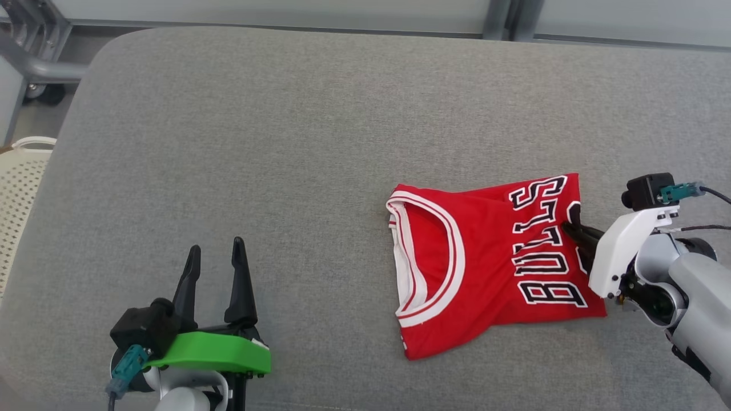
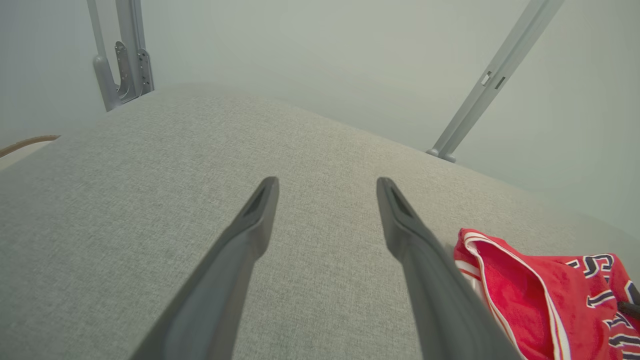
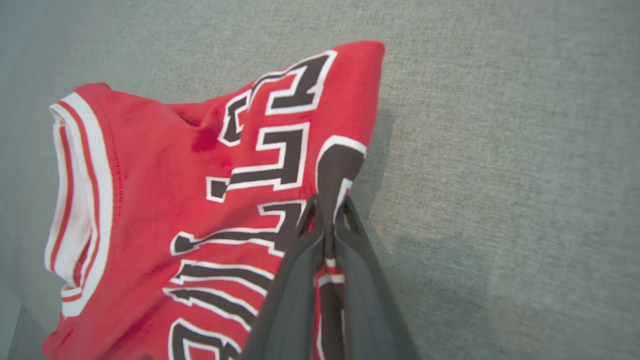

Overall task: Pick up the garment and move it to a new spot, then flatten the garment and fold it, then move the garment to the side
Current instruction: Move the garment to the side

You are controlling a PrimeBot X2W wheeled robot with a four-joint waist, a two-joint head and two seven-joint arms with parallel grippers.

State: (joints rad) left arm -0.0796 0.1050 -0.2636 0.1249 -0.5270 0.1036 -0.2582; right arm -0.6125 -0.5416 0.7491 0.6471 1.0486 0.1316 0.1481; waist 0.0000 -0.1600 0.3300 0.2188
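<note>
Left gripper [image 1: 216,245]: poised over the near left part of the grey cushion [image 1: 285,142]. Fingers spread wide, tips aimed at the cushion's far edge, well apart from the garment.
Right gripper [image 1: 573,221]: over the cushion's near right part. Fingers pressed together on the garment's right-hand edge, with red cloth and a black-and-white patch caught between them.
Garment [image 1: 485,257]: red jersey with white trim, folded, lying on the cushion's right half and closer to its near edge than its far one.
Neck opening: turned toward the cushion's middle.
Lettering: black "BULLS", running alongside the clamped edge.
Clamped edge: throws a shadow on the cushion just beside the fingers.
Basket [image 1: 23,182]: pale and perforated, just off the cushion's left edge.
Frame [image 1: 40,63]: grey metal, beyond the cushion's far left corner.
</note>
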